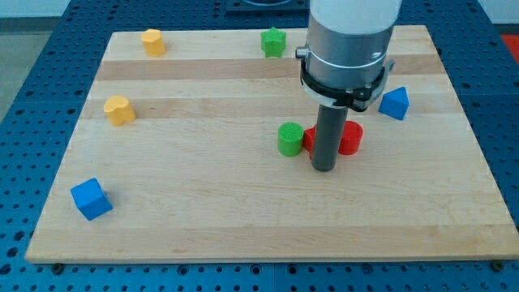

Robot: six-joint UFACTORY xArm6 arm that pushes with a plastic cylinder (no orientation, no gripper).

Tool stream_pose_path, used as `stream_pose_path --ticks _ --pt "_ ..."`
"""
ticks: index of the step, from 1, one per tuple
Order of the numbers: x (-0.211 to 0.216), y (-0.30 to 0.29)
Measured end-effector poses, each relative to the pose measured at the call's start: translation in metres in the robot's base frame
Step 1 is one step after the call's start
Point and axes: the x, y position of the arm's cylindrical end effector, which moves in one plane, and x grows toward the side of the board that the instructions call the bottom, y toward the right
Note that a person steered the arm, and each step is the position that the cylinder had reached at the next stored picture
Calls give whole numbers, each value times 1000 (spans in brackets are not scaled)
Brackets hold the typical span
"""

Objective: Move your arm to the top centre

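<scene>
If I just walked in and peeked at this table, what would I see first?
First you'd see the big grey arm coming down from the view's top, its dark rod ending at my tip, near the board's middle. Right behind it sit two red blocks, partly hidden, with a green cylinder just to their left. Then the bright blue cube at the wooden board's bottom-left corner.

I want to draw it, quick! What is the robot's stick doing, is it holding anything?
My tip: holds nothing, it has no gripper; it sits just below the red blocks, right of the green cylinder.
</scene>
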Motion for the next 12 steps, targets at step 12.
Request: stream_pose_path --ticks 12 --pt "-215 8"
